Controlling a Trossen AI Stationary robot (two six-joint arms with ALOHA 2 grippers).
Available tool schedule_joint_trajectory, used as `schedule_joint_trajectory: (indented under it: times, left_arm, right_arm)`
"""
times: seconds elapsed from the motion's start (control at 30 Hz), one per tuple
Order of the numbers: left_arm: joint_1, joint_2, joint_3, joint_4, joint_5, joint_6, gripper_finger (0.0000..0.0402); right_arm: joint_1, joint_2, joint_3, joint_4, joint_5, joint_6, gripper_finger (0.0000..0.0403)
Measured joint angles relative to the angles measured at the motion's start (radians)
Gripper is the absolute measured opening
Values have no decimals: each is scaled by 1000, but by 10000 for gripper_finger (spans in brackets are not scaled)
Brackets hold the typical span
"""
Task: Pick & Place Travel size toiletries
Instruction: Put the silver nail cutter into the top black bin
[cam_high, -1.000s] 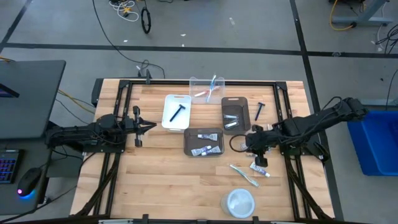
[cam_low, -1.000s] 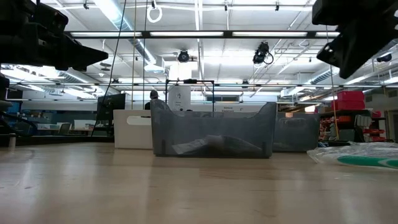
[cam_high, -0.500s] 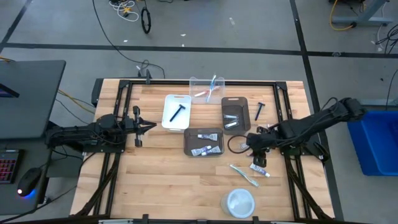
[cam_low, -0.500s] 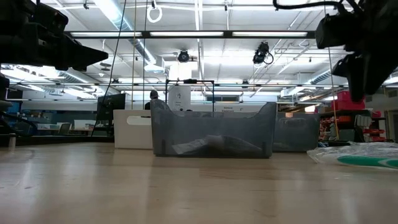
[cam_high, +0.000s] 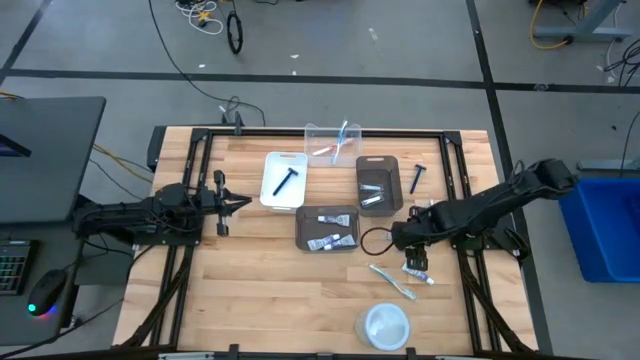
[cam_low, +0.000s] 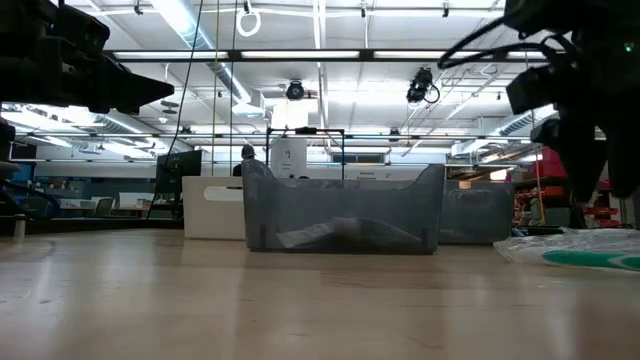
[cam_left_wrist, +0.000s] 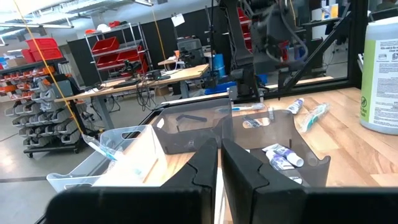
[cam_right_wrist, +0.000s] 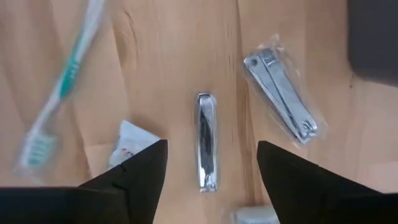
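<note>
Two spread fingers of right hand (cam_right_wrist: 211, 165) straddle bare nail clipper (cam_right_wrist: 207, 141); untouched.

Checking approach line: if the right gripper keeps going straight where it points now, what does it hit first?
Most likely the bare silvery metal nail clipper, lying on the wooden table centred between the open right gripper fingers. A second, plastic-wrapped nail clipper lies off to one side. Depth is unclear.

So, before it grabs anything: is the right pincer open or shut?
Open: the right pincer has its fingers spread either side of a nail clipper.
</note>
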Motion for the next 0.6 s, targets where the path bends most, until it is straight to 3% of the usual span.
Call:
schedule_joint_trajectory:
  times: [0.37,0.6]
  left_arm:
    - [0,0,0,0,0,0,27]
    - [0,0,0,0,0,0,27]
  right_arm:
    - [34,13,-126,72,46,-72,235]
    - [34,15,-125,83,26,-84,252]
